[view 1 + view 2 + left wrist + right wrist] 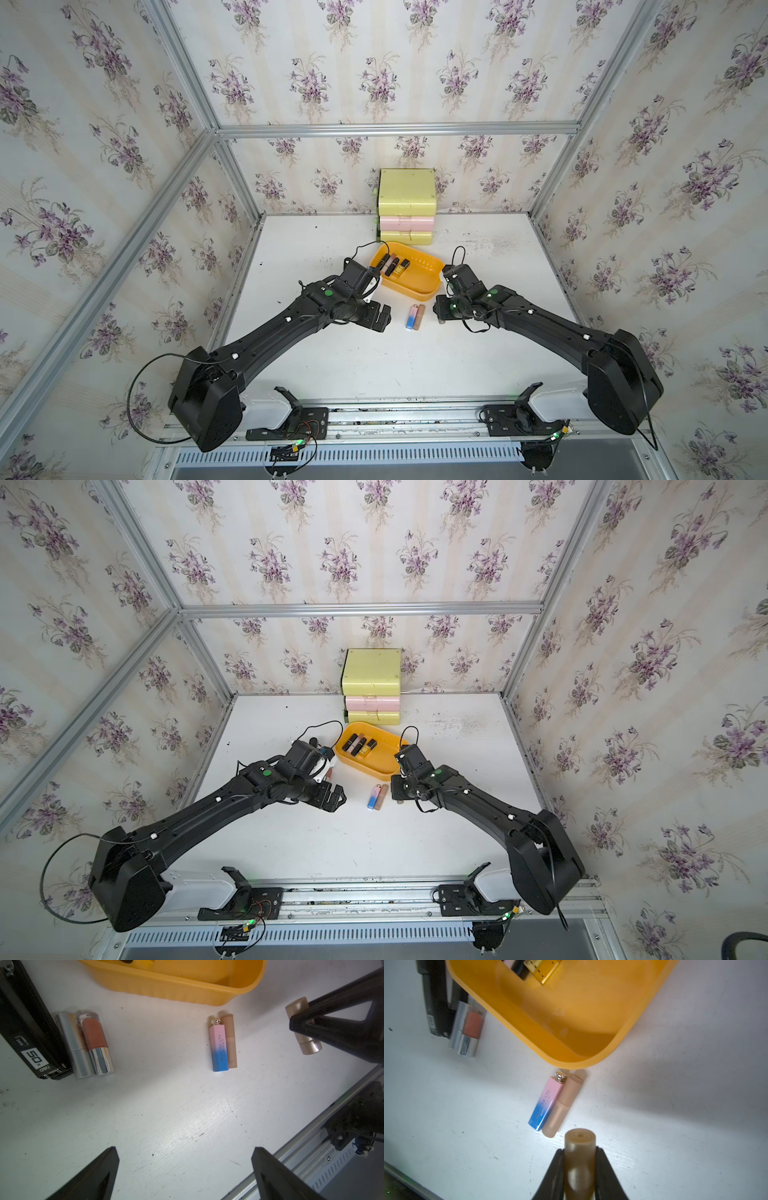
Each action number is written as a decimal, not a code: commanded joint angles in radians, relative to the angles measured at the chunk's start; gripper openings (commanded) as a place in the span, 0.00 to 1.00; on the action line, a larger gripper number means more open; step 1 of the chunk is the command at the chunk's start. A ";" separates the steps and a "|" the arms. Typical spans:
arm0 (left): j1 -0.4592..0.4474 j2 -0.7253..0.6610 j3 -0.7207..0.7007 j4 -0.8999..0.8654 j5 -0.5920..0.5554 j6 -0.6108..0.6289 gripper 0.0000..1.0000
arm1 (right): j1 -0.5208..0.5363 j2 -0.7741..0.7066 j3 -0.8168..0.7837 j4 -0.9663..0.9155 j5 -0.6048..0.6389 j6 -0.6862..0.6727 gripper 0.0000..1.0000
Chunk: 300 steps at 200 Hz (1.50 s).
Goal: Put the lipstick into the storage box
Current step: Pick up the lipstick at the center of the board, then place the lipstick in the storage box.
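— So, lipstick (580, 1140) where?
— Pinched tight between right gripper (580, 1153) fingers, outside box (591, 1012), near its corner.
— Beside it?
— Pink-blue tube (546, 1103) and beige tube (563, 1105), touching, flat on table (675, 1105).
— Left gripper (185, 1149)?
— Spread wide, gripping nothing, above table.
— Inside box?
— Two dark tubes (392, 266), a pink one and a gold one, side by side at one end.
— Behind box?
— Pastel drawers (406, 208) against wall.

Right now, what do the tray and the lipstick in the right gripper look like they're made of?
The tray looks like moulded plastic, orange-yellow, semi-gloss; the wall is faintly ribbed with soft highlights. The held lipstick: probably plastic with a gold-tan satin finish; soft sheen, and a small dimple on its end. Metal can't be ruled out.
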 commanded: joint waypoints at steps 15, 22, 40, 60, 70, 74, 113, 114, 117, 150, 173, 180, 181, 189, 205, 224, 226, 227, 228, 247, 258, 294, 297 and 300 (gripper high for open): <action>0.011 -0.023 0.001 0.050 0.023 0.008 1.00 | -0.059 -0.042 0.057 0.020 -0.178 -0.001 0.23; 0.013 -0.026 0.000 0.057 0.027 0.007 1.00 | -0.071 -0.044 0.064 0.035 -0.208 0.006 0.23; 0.021 -0.037 -0.005 0.071 0.029 0.004 1.00 | -0.134 -0.042 0.082 0.083 -0.276 0.030 0.23; 0.032 -0.051 -0.016 0.088 0.030 -0.001 1.00 | -0.171 -0.021 0.103 0.145 -0.321 0.063 0.23; 0.034 -0.062 -0.025 0.101 0.031 -0.001 1.00 | -0.182 0.000 0.120 0.169 -0.335 0.075 0.23; 0.037 -0.067 -0.029 0.105 0.030 -0.002 1.00 | -0.186 0.008 0.127 0.178 -0.341 0.078 0.23; 0.053 -0.088 -0.054 0.128 0.028 0.011 1.00 | -0.215 0.094 0.174 0.294 -0.386 0.157 0.23; 0.054 -0.088 -0.054 0.128 0.027 0.011 1.00 | -0.215 0.096 0.174 0.298 -0.387 0.160 0.23; 0.055 -0.091 -0.056 0.130 0.028 0.010 1.00 | -0.218 0.103 0.178 0.306 -0.389 0.166 0.23; 0.068 -0.129 -0.092 0.171 0.024 0.016 1.00 | -0.228 0.185 0.208 0.374 -0.395 0.218 0.23; 0.071 -0.154 -0.111 0.175 -0.007 0.016 1.00 | -0.229 0.235 0.223 0.410 -0.381 0.243 0.23; 0.072 -0.159 -0.115 0.172 -0.019 0.016 1.00 | -0.230 0.251 0.226 0.423 -0.376 0.251 0.23; 0.072 -0.160 -0.116 0.172 -0.020 0.015 1.00 | -0.230 0.251 0.226 0.423 -0.376 0.251 0.23; 0.072 -0.165 -0.120 0.169 -0.030 0.018 1.00 | -0.230 0.270 0.229 0.434 -0.367 0.257 0.23; 0.074 -0.175 -0.129 0.163 -0.042 0.017 1.00 | -0.230 0.302 0.233 0.458 -0.357 0.273 0.23; 0.074 -0.181 -0.134 0.149 -0.054 0.022 1.00 | -0.230 0.337 0.230 0.491 -0.356 0.295 0.23; 0.074 -0.181 -0.135 0.147 -0.056 0.022 1.00 | -0.230 0.340 0.229 0.494 -0.356 0.296 0.23; 0.074 -0.181 -0.135 0.147 -0.056 0.021 1.00 | -0.230 0.344 0.228 0.495 -0.356 0.298 0.23; 0.074 -0.181 -0.135 0.146 -0.057 0.022 1.00 | -0.230 0.345 0.228 0.497 -0.356 0.298 0.23; 0.075 -0.186 -0.140 0.136 -0.065 0.027 1.00 | -0.231 0.378 0.228 0.524 -0.359 0.316 0.23; 0.075 -0.191 -0.145 0.135 -0.069 0.029 1.00 | -0.230 0.393 0.229 0.534 -0.357 0.322 0.23; 0.077 -0.202 -0.165 0.134 -0.076 0.030 1.00 | -0.230 0.442 0.241 0.557 -0.357 0.338 0.23; 0.077 -0.204 -0.166 0.134 -0.076 0.030 1.00 | -0.230 0.444 0.242 0.558 -0.357 0.338 0.23; 0.077 -0.204 -0.169 0.135 -0.076 0.031 1.00 | -0.230 0.449 0.242 0.559 -0.357 0.340 0.23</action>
